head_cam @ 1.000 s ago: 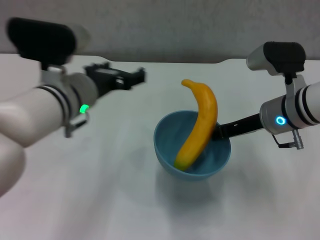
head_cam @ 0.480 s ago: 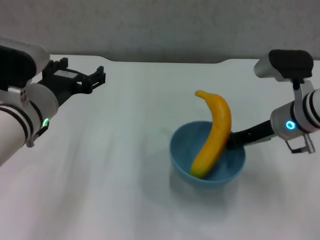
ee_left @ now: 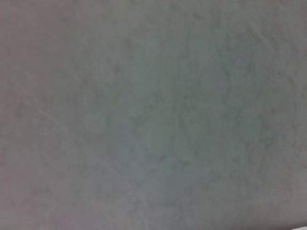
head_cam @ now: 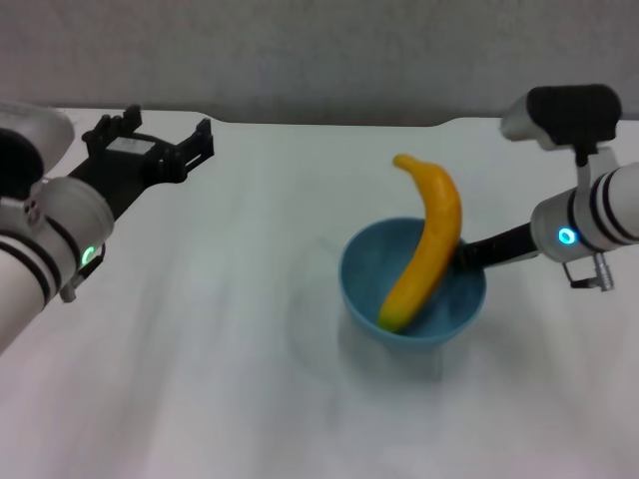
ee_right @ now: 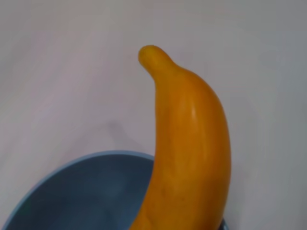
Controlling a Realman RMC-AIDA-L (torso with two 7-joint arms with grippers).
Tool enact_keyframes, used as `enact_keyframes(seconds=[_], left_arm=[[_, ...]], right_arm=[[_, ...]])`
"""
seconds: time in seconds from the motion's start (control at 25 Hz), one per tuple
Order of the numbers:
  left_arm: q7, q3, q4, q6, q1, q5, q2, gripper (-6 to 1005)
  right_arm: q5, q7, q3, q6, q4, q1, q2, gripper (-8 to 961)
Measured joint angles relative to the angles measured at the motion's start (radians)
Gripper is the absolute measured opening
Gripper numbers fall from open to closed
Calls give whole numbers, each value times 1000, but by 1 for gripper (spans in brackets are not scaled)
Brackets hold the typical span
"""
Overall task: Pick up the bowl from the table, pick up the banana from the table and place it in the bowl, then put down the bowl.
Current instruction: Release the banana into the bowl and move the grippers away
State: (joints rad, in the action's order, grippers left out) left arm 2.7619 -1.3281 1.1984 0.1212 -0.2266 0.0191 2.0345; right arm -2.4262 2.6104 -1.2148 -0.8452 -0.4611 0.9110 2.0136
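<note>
Glossy light-blue bowl [head_cam: 413, 294] pinched at rim by right claw [head_cam: 467, 254]; smooth curved banana [head_cam: 426, 239] leans inside. Left claw [head_cam: 150, 150] spread. Left wrist shows almost only blank wall [ee_left: 153, 115].

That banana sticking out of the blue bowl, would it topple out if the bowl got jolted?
Quite possibly: the banana leans on the rim of the bowl, with much of it above. The bowl's inside looks glossy, so its lower end might slide. The right gripper reaches the rim.
</note>
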Motion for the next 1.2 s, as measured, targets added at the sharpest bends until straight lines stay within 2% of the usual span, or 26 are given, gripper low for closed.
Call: enact_keyframes(seconds=[0.12,0.36,0.64,0.8,1.2], left_arm=[[-8,0,-14,6,2,0,0,908],[-24,-4,-23,1,14,0,0,908],[-24,2,-19,7,20,1,0,908],[-24,5,-12,8,28,2,-1,908],[-24,6,-12,11,30,1,-1,909]], right_arm=[[8,0,-9,-17,7,1,6,26],[109,-1,-92,-52,9,-16,5,27],[113,-2,-127,-72,-15,-57,3,27],[115,-1,-127,-72,-95,-118,3,28],[132,-1,-122,-57,-120,-129,0,29]])
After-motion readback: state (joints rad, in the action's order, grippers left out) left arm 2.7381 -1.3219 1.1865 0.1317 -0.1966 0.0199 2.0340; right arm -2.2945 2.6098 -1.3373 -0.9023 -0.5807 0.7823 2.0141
